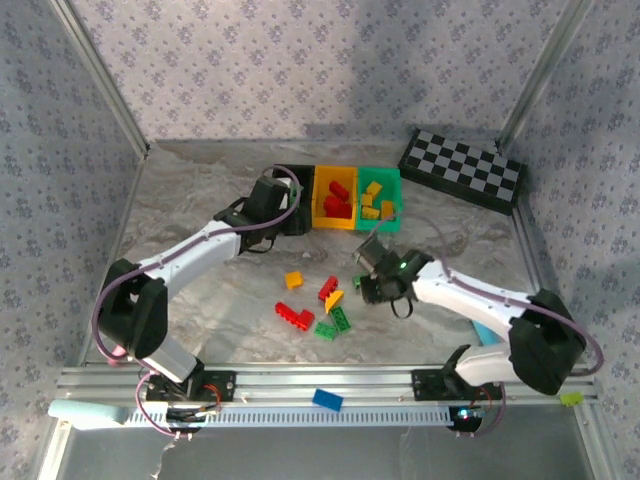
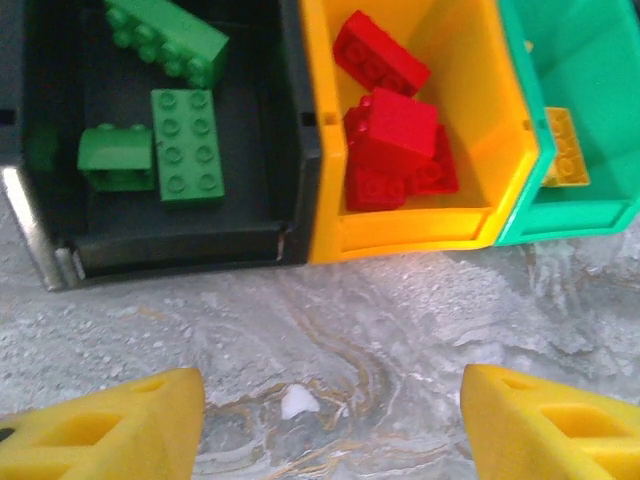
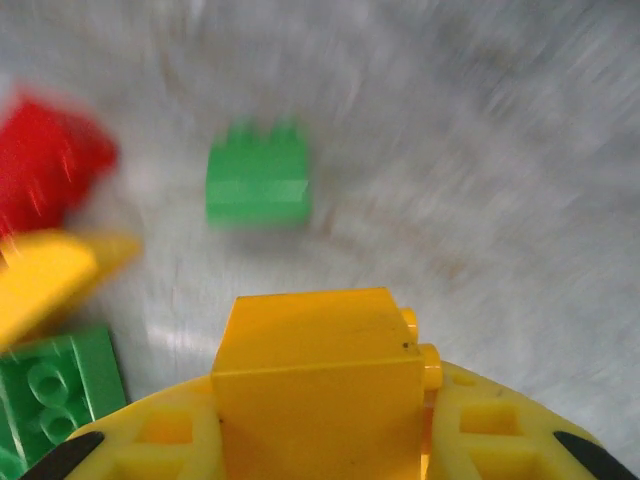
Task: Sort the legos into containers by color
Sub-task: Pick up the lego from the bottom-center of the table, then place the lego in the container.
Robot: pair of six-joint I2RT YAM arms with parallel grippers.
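Legos (image 1: 295, 316) lie loose on the desk (image 1: 200, 200) between the arms, and your right hand (image 3: 320, 440) is clamped on a yellow-orange brick (image 3: 310, 350): lift it clear of the loose ones and carry it to the green bin (image 1: 380, 173), where other yellow ones sit. Your left hand (image 2: 330, 420) hangs open before the black bin (image 2: 180, 250) and yellow bin (image 2: 400, 235), so approach from the right, minding the checkered board (image 1: 462, 170) beside the green bin
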